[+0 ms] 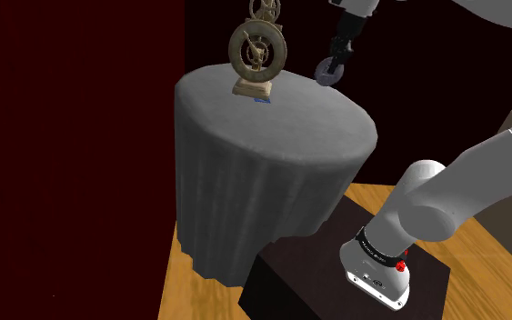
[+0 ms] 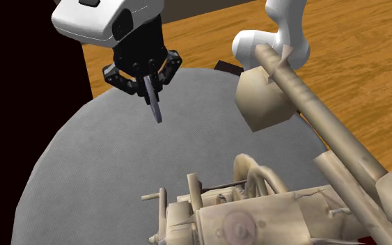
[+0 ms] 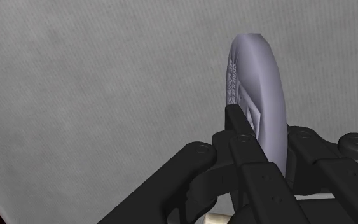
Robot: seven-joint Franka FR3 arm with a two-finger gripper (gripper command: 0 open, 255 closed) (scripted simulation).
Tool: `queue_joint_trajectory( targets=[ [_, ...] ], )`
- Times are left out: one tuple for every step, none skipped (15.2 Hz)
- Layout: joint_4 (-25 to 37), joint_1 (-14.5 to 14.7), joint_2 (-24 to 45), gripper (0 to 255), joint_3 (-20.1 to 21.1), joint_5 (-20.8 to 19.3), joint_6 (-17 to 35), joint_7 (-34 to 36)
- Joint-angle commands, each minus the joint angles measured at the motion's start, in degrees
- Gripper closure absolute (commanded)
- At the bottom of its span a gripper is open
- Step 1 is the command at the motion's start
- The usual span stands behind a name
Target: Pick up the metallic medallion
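The medallion (image 3: 260, 83) is a pale grey-lilac disc with a raised pattern on its face. It stands on edge, clasped between the two black fingers (image 3: 238, 121). My gripper (image 1: 338, 62) is shut on it near the far edge of the round table in the shoulder view. In the second exterior view the medallion (image 2: 157, 106) hangs edge-on below the gripper (image 2: 147, 82), a little above the grey cloth (image 2: 104, 167).
A tan wheel-shaped ornament (image 1: 257, 53) on a small base stands at the back of the cloth-draped round table (image 1: 272, 145), to the shoulder view's left of the gripper. It looms in the second exterior view's foreground (image 2: 257, 216). Wooden floor (image 1: 481, 245) surrounds the dark stand (image 1: 308, 286).
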Motion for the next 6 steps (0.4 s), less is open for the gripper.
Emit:
queue_joint_trajectory(
  targets=[
    [1.9, 0.1, 0.5, 255, 0.0, 0.2, -1.5, -0.2],
    [2.9, 0.2, 0.7, 255, 0.0, 0.3, -2.3, -0.3],
    [3.9, 0.2, 0.9, 255, 0.0, 0.4, -3.0, -0.4],
    [4.9, 0.3, 1.2, 255, 0.0, 0.5, -3.8, -0.5],
    [5.1, 0.3, 1.2, 255, 0.0, 0.5, -3.9, -0.5],
    [5.1, 0.3, 1.2, 255, 0.0, 0.5, -3.9, -0.5]
  ],
)
